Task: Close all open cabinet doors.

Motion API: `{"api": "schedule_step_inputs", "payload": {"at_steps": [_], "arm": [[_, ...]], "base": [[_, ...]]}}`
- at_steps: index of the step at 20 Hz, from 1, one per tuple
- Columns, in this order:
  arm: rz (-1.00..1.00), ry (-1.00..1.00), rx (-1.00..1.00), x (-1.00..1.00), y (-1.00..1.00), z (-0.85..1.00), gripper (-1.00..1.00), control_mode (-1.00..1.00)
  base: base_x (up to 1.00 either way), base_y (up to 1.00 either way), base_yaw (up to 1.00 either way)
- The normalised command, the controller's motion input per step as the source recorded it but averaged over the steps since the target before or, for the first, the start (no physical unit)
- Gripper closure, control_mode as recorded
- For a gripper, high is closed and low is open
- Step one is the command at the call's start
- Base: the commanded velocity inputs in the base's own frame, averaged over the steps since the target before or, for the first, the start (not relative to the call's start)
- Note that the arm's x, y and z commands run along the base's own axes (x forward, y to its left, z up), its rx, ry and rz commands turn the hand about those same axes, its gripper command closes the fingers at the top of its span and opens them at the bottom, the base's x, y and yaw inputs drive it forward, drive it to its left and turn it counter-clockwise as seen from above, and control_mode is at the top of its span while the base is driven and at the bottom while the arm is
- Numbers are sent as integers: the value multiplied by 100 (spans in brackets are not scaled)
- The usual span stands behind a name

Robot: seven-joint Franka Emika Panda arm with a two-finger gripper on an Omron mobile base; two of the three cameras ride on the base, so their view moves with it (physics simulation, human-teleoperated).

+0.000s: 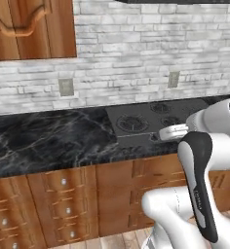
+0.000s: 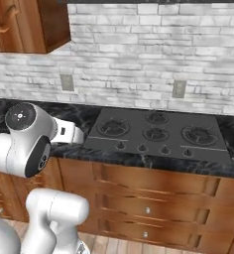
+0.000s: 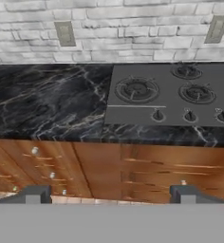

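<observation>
The lower part of a reddish-brown cabinet door (image 1: 29, 29) with a curved arch carving hangs on the wall at the upper left. From the right base, that door (image 2: 10, 22) shows with the cabinet's dark side panel (image 2: 57, 22) beside it. Whether it stands ajar, I cannot tell, and its knob is out of frame. My gripper (image 3: 110, 194) is open and empty, its two fingertips (image 3: 34, 193) far apart. It hangs well below the door, in front of the counter's edge, facing the drawers and the stove. The white hand (image 2: 69, 133) sits above counter height.
A black marble counter (image 1: 48, 136) runs under the grey brick wall. A dark cooktop (image 2: 156, 131) with several burners is set into it. Two wall outlets (image 3: 65, 33) (image 3: 217, 28) sit above. Wooden drawer fronts (image 1: 63, 204) with small knobs fill the space below.
</observation>
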Motion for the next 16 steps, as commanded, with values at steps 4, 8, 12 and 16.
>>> {"api": "schedule_step_inputs", "payload": {"at_steps": [4, 8, 12, 16], "arm": [[0, 0, 0, 0, 0, 0, -100, 100], [0, 0, 0, 0, 0, 0, -100, 100], [0, 0, 0, 0, 0, 0, -100, 100], [0, 0, 0, 0, 0, 0, -100, 100]], "base": [[-47, -84, -4], [-45, -84, -3], [-38, -87, -2], [-33, -88, -1]]}}
